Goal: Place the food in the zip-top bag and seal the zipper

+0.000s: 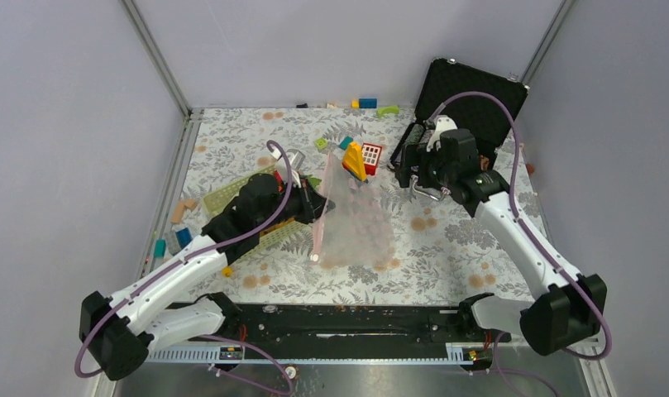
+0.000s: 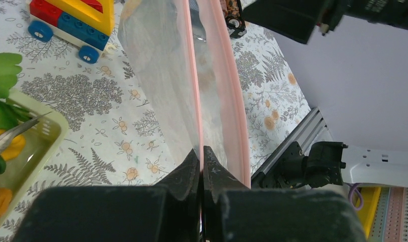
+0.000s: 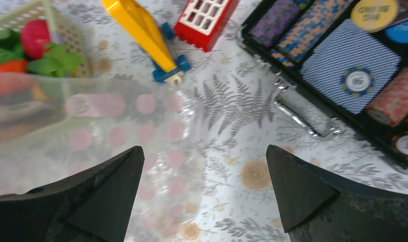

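The clear zip-top bag point(image 1: 360, 223) stands half upright in the middle of the table, its pink zipper point(image 1: 321, 219) along the left edge. My left gripper point(image 1: 316, 205) is shut on that strip; in the left wrist view the gripper point(image 2: 201, 157) pinches one side of the zipper point(image 2: 192, 80) and the bag point(image 2: 159, 70) hangs open beyond. Food lies in the pale green basket point(image 3: 65, 27): a red piece point(image 3: 34, 35), green leaves point(image 3: 58, 58), an orange piece point(image 3: 12, 65). My right gripper point(image 3: 205, 156) is open to the right of the bag, holding nothing.
A yellow, blue and red block car point(image 1: 355, 160) and a red window block point(image 1: 371, 155) lie behind the bag. The open black poker chip case point(image 1: 471, 103) stands at the back right. Loose blocks point(image 1: 368, 103) lie along the far wall and the left edge point(image 1: 180, 211).
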